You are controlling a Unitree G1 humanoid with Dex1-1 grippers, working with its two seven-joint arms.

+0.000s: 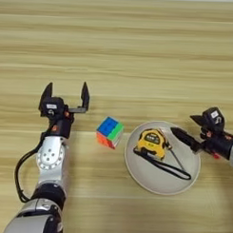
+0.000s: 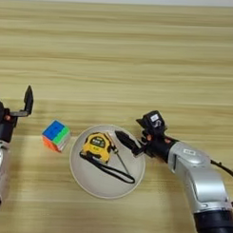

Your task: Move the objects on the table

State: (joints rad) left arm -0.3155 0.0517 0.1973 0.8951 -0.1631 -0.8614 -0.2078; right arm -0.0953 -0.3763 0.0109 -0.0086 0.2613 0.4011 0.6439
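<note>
The puzzle cube (image 1: 109, 132) with blue, green and orange faces sits on the table (image 1: 139, 52), left of a round plate. A thin dark rod (image 1: 177, 157) lies slanted in the plate, beside the tape measure. My left gripper (image 1: 66, 90) stands open, fingers pointing away, a short way up and left of the cube and apart from it. My right gripper (image 2: 128, 128) reaches in from the right and is open; its lower finger hangs over the plate's upper right rim, close to the rod's upper end. Nothing shows between its fingers.
An off-white plate (image 1: 154, 182) holds a yellow-and-black tape measure (image 1: 152, 142), whose black strap loops across the dish. A black cable hangs beside my left forearm (image 1: 50, 156). Bare wood stretches across the far half of the table.
</note>
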